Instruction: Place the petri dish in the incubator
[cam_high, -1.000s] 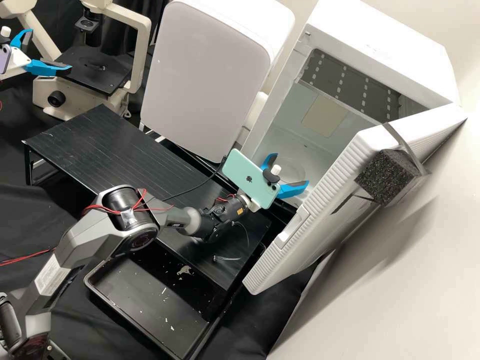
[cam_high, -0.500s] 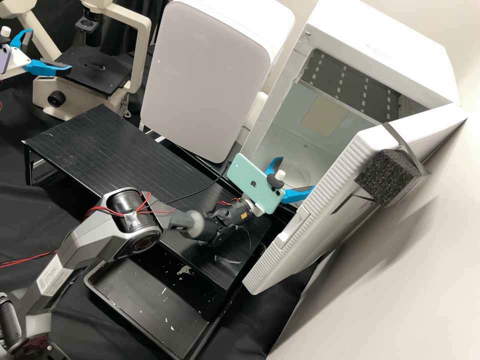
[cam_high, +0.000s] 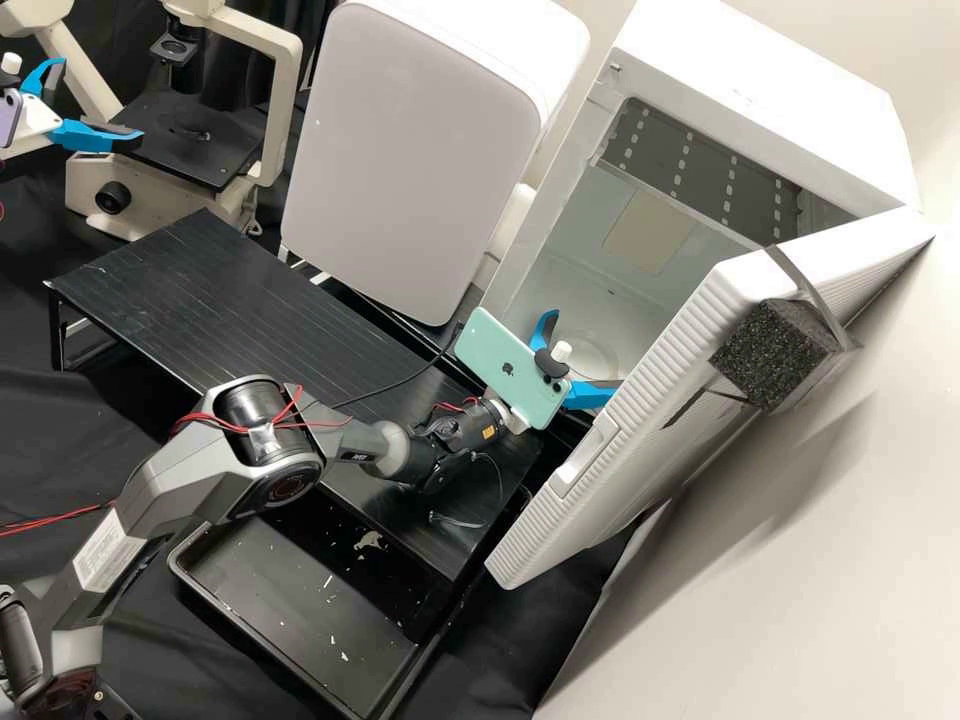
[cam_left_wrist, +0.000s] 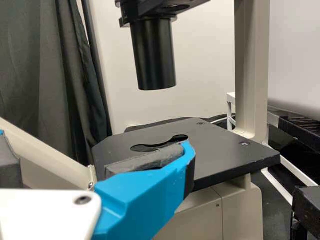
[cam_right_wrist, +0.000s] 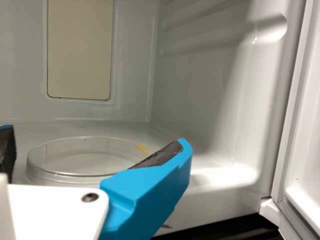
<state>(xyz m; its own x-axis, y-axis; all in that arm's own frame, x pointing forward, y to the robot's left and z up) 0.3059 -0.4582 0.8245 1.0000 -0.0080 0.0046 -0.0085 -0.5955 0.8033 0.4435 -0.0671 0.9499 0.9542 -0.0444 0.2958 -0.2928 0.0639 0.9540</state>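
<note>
A clear round petri dish (cam_high: 606, 346) lies flat on the floor of the white incubator (cam_high: 560, 235), whose door stands open. At the incubator's mouth, my right gripper (cam_high: 581, 352) is open. In the right wrist view the petri dish (cam_right_wrist: 80, 162) appears beyond and between the spread fingers of my right gripper (cam_right_wrist: 95, 137), which hold nothing; whether they touch the dish I cannot tell. Far off at the upper left, beside the microscope, my left gripper (cam_high: 97, 102) is open and holds nothing. The left wrist view shows my left gripper (cam_left_wrist: 95, 140) before the microscope stage (cam_left_wrist: 225, 155).
The open incubator door (cam_high: 620, 450) is close to the right gripper's side, with a black foam block (cam_high: 770, 352) on it. A black raised shelf (cam_high: 240, 300) runs under the right arm. A black tray (cam_high: 300, 600) sits in front, and a white closed box (cam_high: 410, 160) behind.
In the high view my right gripper has shifted a little rightward and slightly down, staying open. The dish has moved slightly the same way, and my left gripper has kept still.
</note>
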